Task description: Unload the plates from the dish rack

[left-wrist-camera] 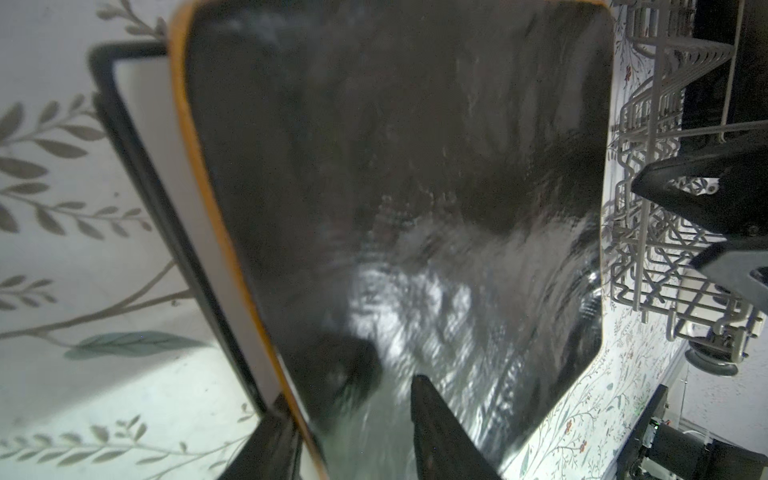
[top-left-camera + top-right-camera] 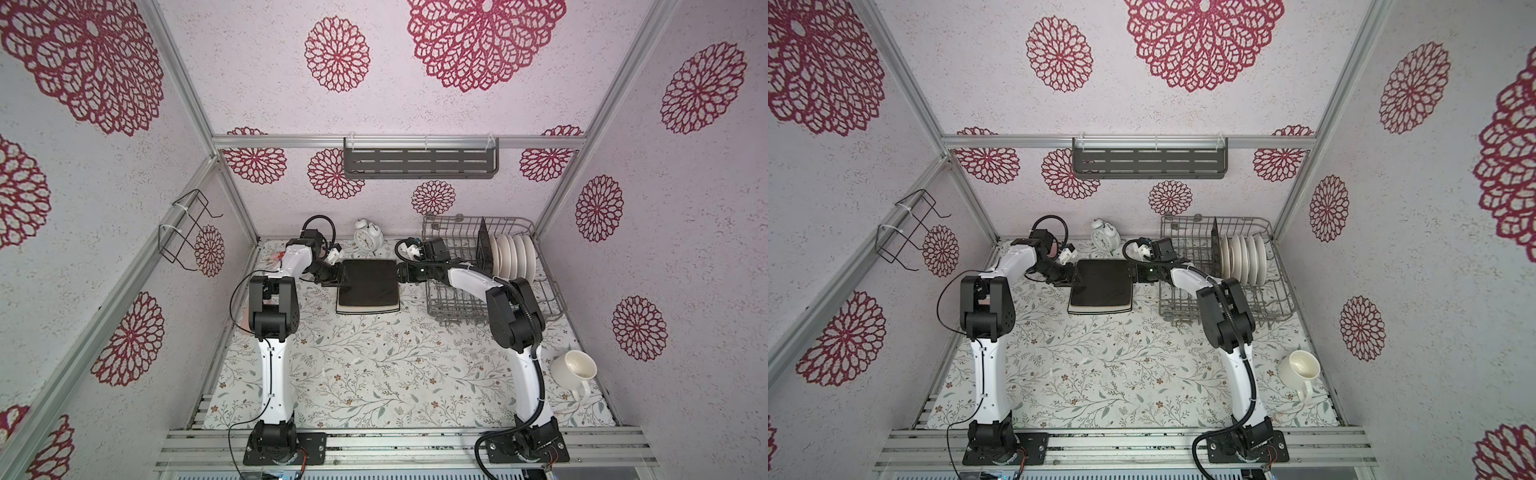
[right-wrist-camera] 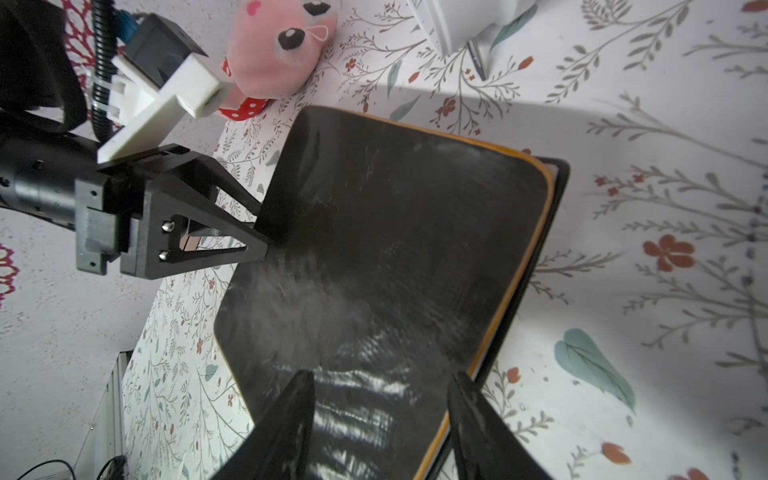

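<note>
While stacked, the plate [image 2: 368, 282] (black-backed) spans left claw [image 2: 341, 281] to right claw [image 2: 398, 272].

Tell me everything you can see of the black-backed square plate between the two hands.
The black-backed plate is square with rounded corners. It lies face down, glossy black back up, with an orange-cream rim, and looks ceramic. It sits mid-table, beside the dish rack, on top of a white black-edged plate. The left hand meets one edge and the right hand the opposite edge; whether either grips it is unclear.
</note>
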Robot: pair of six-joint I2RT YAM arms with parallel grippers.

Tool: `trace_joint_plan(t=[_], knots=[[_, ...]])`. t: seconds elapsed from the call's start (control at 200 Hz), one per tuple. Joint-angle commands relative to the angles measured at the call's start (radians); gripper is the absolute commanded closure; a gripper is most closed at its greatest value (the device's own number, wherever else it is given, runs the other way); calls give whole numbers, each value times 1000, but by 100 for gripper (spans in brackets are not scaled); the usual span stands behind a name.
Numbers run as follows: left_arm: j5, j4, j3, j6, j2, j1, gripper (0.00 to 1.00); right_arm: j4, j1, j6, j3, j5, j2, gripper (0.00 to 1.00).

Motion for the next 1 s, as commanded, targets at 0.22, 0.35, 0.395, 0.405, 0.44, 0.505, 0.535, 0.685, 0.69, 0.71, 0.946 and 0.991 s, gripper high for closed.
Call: trace_joint_plan(t=[0.22,0.35,0.395,0.405,0.44,0.505,0.535,0.685,0.69,0.71,0.946,0.991], knots=[[-93,-6,7,18,19,-5,56,-27,3,-8,8,38,-7,45],[-90,-4,-3,11,12,0,56,-51,8,-16,27,40,4,45],[-85,2,-10,6,3,0,56,-61,13,-22,33,44,10,45],[-84,6,-12,5,1,1,56,-62,14,-23,33,45,10,45],[-72,15,-21,7,-11,2,56,-66,15,-25,36,49,11,45],[-56,37,-39,7,-35,4,54,-67,18,-26,38,53,12,46],[-47,43,-43,7,-48,3,53,-67,20,-26,38,57,11,48],[-31,47,-44,9,-99,3,50,-68,24,-23,51,64,11,54],[-32,47,-44,9,-100,3,50,-69,24,-23,52,64,11,55],[-33,45,-42,9,-106,4,49,-70,25,-23,54,63,12,55],[-51,27,-52,17,-136,3,48,-98,36,-27,93,65,39,60],[-54,29,-59,15,-141,3,48,-104,39,-28,101,65,46,60]])
